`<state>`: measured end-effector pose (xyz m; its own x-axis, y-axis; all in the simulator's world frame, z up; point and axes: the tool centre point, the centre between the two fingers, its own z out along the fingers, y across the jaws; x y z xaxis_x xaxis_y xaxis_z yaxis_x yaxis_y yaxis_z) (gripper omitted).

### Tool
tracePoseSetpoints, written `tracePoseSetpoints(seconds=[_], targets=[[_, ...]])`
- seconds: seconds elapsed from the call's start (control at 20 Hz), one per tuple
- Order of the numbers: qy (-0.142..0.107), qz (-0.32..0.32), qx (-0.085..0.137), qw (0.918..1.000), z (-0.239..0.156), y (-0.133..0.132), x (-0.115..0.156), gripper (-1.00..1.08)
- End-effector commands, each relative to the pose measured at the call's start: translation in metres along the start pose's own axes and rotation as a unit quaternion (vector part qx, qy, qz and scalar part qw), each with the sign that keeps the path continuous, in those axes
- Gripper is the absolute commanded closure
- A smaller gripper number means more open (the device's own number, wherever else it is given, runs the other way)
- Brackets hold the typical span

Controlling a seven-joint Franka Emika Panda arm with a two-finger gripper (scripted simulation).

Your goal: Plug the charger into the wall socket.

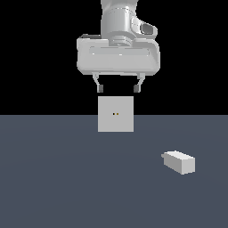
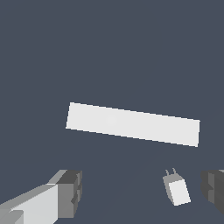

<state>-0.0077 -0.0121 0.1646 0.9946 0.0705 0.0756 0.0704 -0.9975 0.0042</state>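
The wall socket (image 1: 116, 114) is a flat upright light grey square panel with two tiny dark-orange holes at its centre; it stands on the dark floor. In the wrist view it (image 2: 132, 124) shows as a long pale strip seen from above. The charger (image 1: 179, 161) is a small grey-white block lying on the floor towards the exterior view's right, nearer the camera than the panel. In the wrist view it (image 2: 177, 190) shows two short prongs. My gripper (image 1: 118, 88) hangs open and empty in the air just above the socket's top edge, and its fingers (image 2: 70, 192) are wide apart.
A flat dark blue-grey floor (image 1: 58, 178) spreads under everything. No other objects are in view.
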Motion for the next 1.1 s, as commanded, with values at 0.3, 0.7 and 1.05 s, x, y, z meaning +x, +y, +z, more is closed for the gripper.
tracePoseSetpoints(seconds=[0.3, 0.7, 1.05], targets=[[0.022, -0.038, 0.005, 0.999, 0.027, 0.029, -0.036, -0.92], [0.044, -0.076, 0.01, 0.9961, 0.056, 0.06, -0.066, -0.92], [0.059, -0.102, 0.015, 0.993, 0.077, 0.082, -0.083, -0.92]])
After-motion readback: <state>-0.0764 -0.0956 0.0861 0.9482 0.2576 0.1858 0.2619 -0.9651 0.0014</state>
